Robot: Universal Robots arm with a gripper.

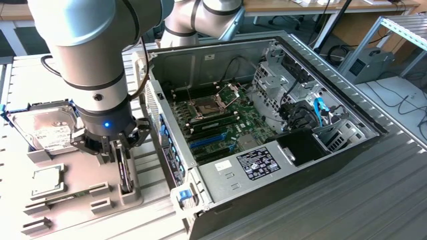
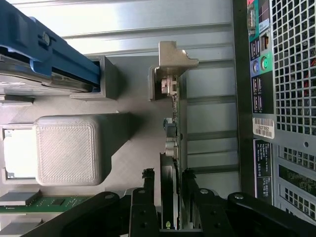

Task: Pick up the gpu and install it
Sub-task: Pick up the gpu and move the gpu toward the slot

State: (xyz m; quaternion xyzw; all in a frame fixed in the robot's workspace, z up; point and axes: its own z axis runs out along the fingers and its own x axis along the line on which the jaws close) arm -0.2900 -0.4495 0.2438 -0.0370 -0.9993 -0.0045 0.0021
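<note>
GPU (image 2: 169, 143) stood on edge in its tray (image 1: 130, 200) slot beside the case (image 1: 347, 165), not yet lifted. The gripper (image 2: 168, 174) straddled it with jaws spread, slight gaps on either side. Grasping, lifting and installing were all left to do.

one end of the gpu (image 1: 125, 176) hides behind the pincer (image 1: 120, 149) (the hard drive (image 1: 47, 131) partly behind the arm (image 1: 93, 60)).

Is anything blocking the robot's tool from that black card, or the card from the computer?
Nothing visible does. The tool sits right over the gpu, which stands on edge in its grey holder. The computer case beside it lies open on top, its motherboard uncovered.
</note>
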